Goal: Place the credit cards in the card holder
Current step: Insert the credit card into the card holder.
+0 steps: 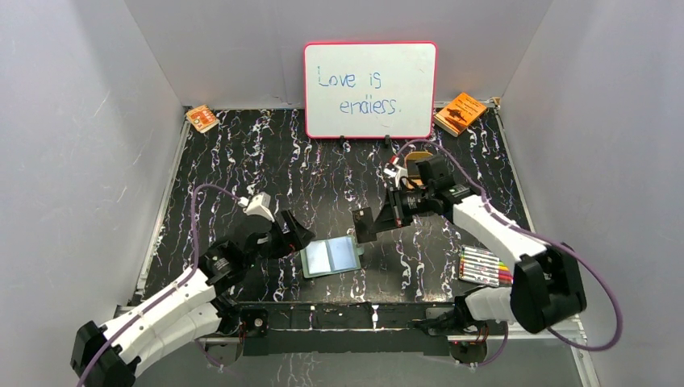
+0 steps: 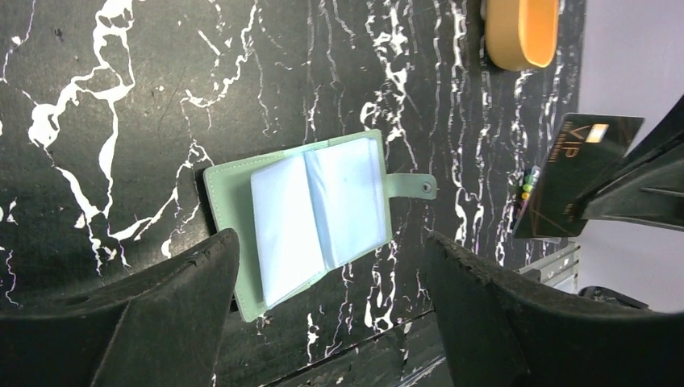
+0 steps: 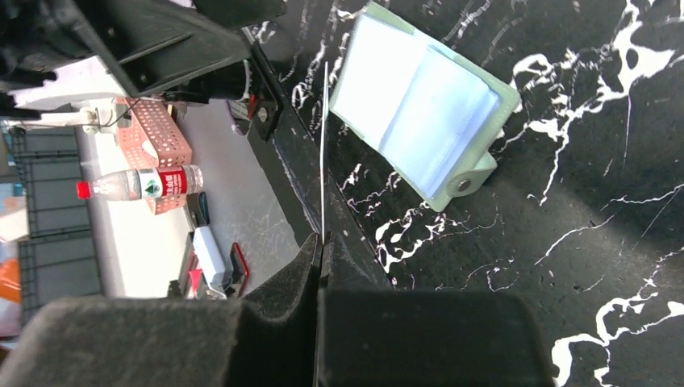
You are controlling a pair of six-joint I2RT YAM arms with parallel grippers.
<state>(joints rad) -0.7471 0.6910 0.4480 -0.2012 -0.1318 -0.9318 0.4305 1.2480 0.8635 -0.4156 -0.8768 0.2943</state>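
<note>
Holding left gripper (image 1: 295, 234) spread wide at 9 o'clock of open card holder (image 1: 331, 256), pinching one credit card (image 1: 363, 225) on edge in right gripper (image 1: 379, 218), hovering at holder's 1 o'clock

The holder (image 1: 331, 256) lies open by the table's (image 1: 323, 177) front edge. The left gripper (image 1: 300, 235), jaws wide, crowds its 10 o'clock. The right gripper (image 1: 377, 220), pinching a card (image 1: 363, 225), blocks 1 o'clock. Between them, 12 o'clock is bare up to the whiteboard (image 1: 369, 89). The markers (image 1: 482, 267) lie well off at 3 o'clock.
</note>
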